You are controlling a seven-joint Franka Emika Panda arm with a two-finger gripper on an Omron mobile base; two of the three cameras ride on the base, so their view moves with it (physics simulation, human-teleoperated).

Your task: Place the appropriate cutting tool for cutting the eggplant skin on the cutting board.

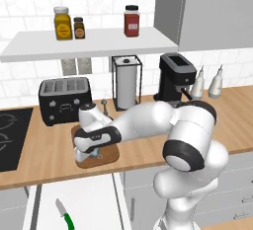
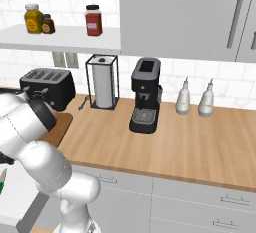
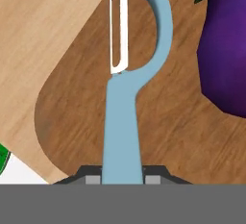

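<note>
Where the hand camera looks along the gripper point(image 3: 123, 177), its two dark tips are pinched on the handle of the light-blue peeler point(image 3: 126, 98), one on each side. The peeler's long axis runs straight away from the fingers, with the curved head and its pale blade at the far end. It lies over the brown cutting board point(image 3: 86, 117), the head reaching toward the board's edge where the lighter wooden counter point(image 3: 43, 31) begins. Just to one side of the peeler, apart from it, is the glossy purple eggplant point(image 3: 226, 50), resting on the board (its green stem end peeks in at the upper corner of that view).

From the left base view the white arm bends low over the board point(image 1: 112, 155), the hand point(image 1: 91, 147) covering most of it. Nearer the camera, on a white surface below the counter's edge, lies a green-handled knife point(image 1: 64, 215), well apart from the board.

Behind the board stands a black toaster point(image 1: 65, 98). Beside it are a paper-towel holder point(image 1: 126, 82) and a black coffee machine point(image 1: 174, 78), then two pale bottles point(image 1: 207, 83) near the wall. A dark cooktop point(image 1: 12, 135) sits at the counter's left end. On the shelf above stand three jars point(image 1: 69, 24).
</note>
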